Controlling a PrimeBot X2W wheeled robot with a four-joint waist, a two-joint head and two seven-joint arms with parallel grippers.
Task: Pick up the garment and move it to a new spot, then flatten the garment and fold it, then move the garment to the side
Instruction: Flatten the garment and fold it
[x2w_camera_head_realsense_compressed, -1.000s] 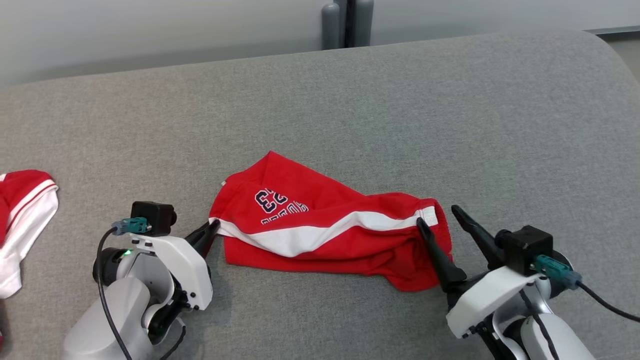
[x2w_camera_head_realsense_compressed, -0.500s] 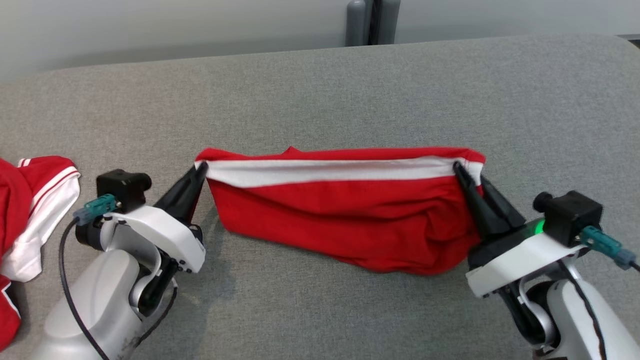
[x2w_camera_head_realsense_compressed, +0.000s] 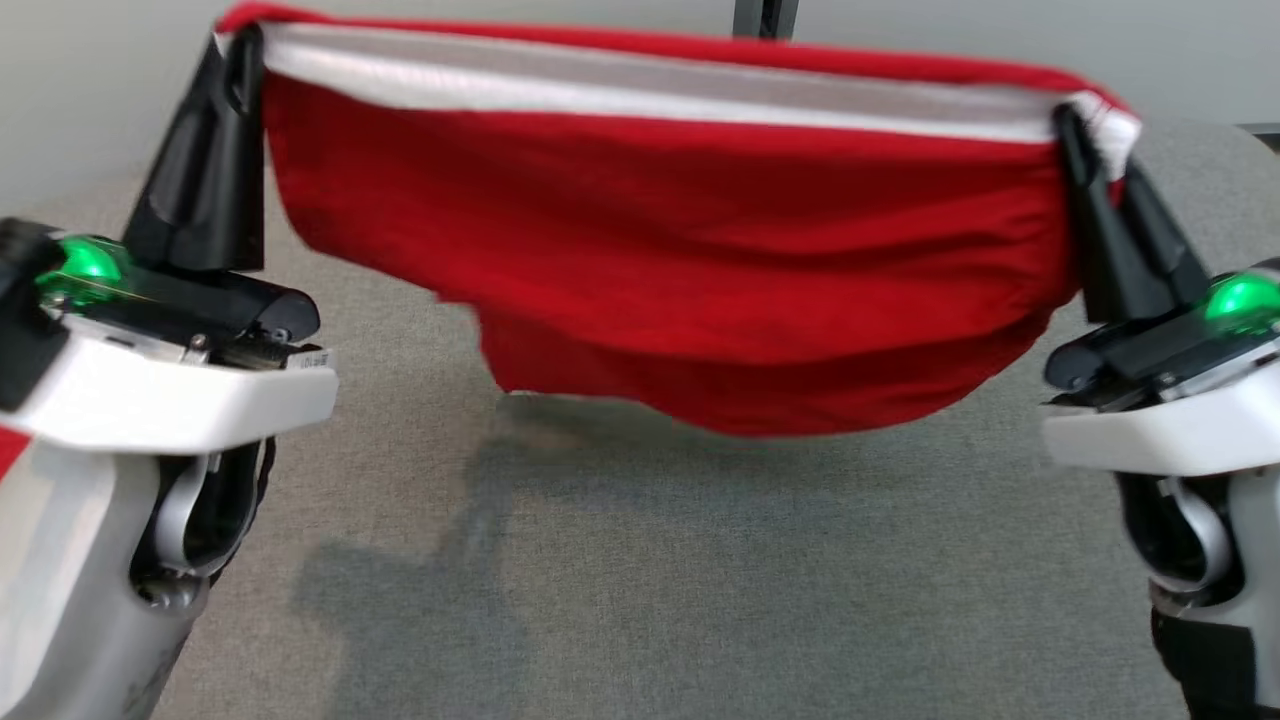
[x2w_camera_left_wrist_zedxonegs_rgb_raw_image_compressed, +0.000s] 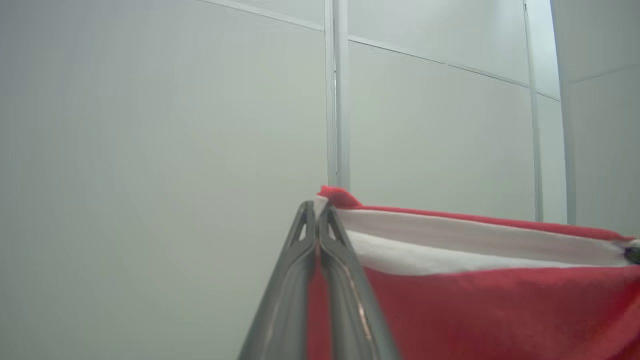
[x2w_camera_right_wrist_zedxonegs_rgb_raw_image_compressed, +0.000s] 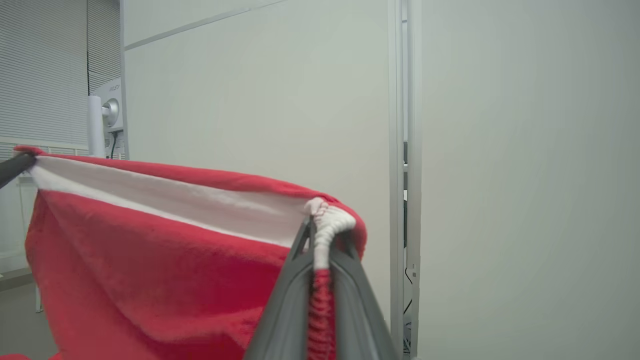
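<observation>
My left pincer (x2w_camera_head_realsense_compressed: 238, 55), at the upper left of the head view, is clamped together on one top corner of the red shorts (x2w_camera_head_realsense_compressed: 680, 260). The right pincer (x2w_camera_head_realsense_compressed: 1078, 125), at the upper right, is pinched shut on the ribbed corner opposite. The white band (x2w_camera_head_realsense_compressed: 650, 85) runs nearly taut between them along the top edge. Below it the red cloth sags in a belly across the middle of the frame, hanging clear of the grey cushion (x2w_camera_head_realsense_compressed: 700, 580).

My worry is the grips: each looks like a thin bite right at the fingertips. If I spread the arms wider, I judge a corner could slide out and the shorts would swing down in a heap. The lower edge also hangs uneven, so lowering it carelessly could trap a fold underneath.
</observation>
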